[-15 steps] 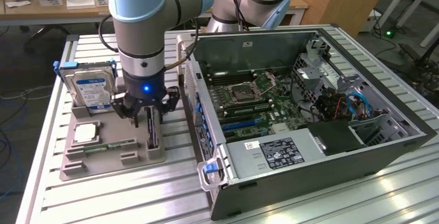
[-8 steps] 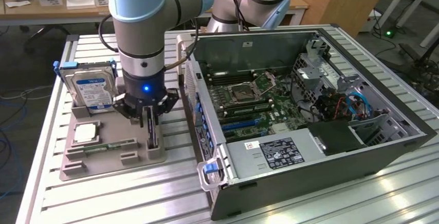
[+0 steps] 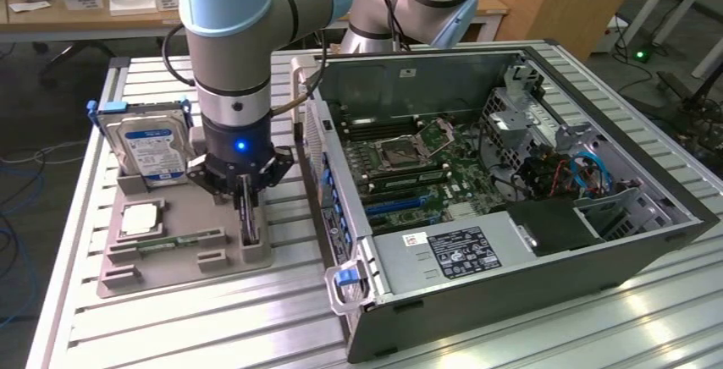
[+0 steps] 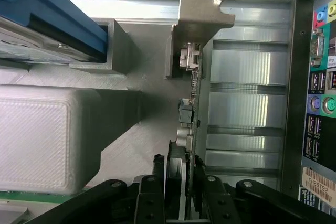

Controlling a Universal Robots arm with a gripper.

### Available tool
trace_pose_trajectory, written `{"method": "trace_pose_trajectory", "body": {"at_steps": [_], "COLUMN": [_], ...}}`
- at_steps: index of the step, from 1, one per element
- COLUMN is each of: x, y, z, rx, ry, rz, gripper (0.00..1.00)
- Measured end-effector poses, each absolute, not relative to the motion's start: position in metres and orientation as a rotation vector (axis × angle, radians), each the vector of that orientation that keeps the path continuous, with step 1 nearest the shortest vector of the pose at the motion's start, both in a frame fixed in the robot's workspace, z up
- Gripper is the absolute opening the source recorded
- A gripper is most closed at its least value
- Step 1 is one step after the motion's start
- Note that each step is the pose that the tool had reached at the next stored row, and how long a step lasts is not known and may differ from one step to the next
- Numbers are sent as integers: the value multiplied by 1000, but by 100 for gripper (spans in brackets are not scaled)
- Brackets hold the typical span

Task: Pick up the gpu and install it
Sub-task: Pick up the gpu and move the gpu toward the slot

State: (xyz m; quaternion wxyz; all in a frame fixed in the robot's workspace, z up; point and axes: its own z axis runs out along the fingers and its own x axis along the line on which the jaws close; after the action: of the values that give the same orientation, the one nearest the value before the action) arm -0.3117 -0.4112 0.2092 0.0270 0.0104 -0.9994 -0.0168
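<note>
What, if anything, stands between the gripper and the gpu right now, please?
Nothing visible does: the gripper is directly at the upper edge of the gpu, which stands on edge in the grey holder tray.

arm (image 3: 232, 64): silver-grey tube links, light-blue joint caps (image 3: 226, 1), black cable (image 3: 297, 22) looped outside. Black wrist section, 1 lit blue LED (image 3: 239, 144). end effector (image 3: 246, 206): black, linked-bar fingers (image 4: 149, 203).
</note>
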Motion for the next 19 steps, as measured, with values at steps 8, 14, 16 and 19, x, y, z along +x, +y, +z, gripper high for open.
{"method": "trace_pose_trajectory", "body": {"at_steps": [8,14,16,19], "x": [-312,-312,-312,-312], "y": [-411,-411,-411,-411], "z": [209,209,209,210], "rx": [32,32,32,32], "ry": [-3087,-3087,-3087,-3087], "rz": [-52,-52,-52,-52], "gripper": [28,28,28,28]}}
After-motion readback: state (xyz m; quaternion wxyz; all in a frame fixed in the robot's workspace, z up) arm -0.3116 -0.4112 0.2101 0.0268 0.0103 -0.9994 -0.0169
